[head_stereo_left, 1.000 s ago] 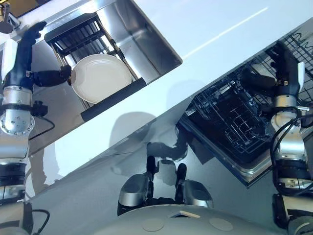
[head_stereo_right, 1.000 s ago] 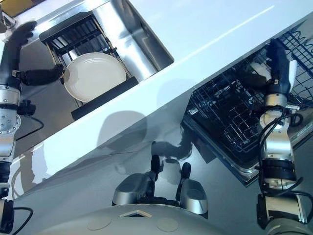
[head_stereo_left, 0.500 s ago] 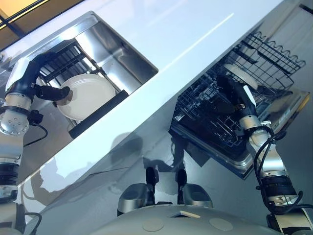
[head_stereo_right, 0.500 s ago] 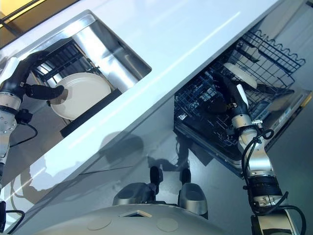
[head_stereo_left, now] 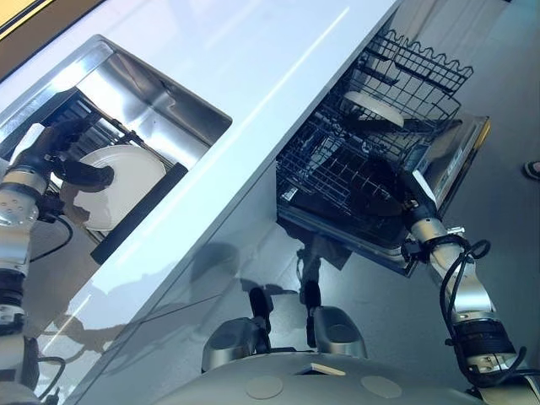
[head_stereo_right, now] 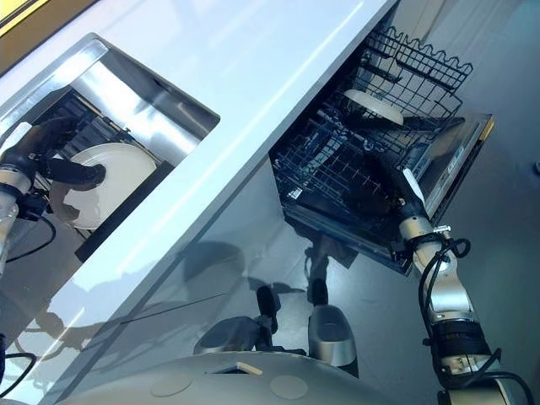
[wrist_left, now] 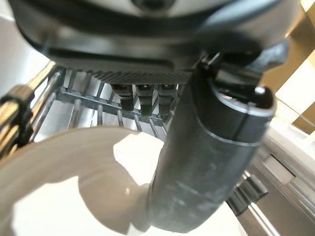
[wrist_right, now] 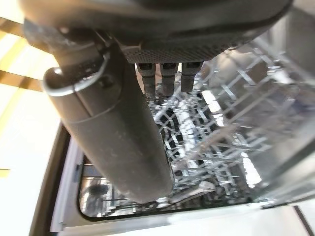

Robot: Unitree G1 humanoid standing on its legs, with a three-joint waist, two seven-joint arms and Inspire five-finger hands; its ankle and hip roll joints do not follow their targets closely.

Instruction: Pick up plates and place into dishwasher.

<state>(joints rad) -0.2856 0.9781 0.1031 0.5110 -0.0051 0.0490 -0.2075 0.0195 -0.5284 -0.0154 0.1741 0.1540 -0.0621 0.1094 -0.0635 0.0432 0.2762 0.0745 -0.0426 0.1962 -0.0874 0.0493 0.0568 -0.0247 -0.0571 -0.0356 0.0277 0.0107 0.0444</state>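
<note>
- We are reaching our left hand (head_stereo_left: 72, 164) to the white plate (head_stereo_left: 122, 181), which is standing in the dark rack (head_stereo_left: 135, 215) in the sink (head_stereo_left: 160, 101), at ten o'clock in the head views.
- Its thumb is lying across the plate's face; we cannot tell whether the fingers are closing behind the rim.
- We judge the plate stiff, glazed, slippery and breakable; a rim pinch suits it.
- Our right hand (head_stereo_right: 390, 184), fingers straight and holding nothing, is hovering over the dishwasher's lower rack (head_stereo_right: 337, 181) at three o'clock; another plate (head_stereo_right: 377, 107) is sitting in the upper basket (head_stereo_right: 422, 67).
- We are reading no writing.
</note>
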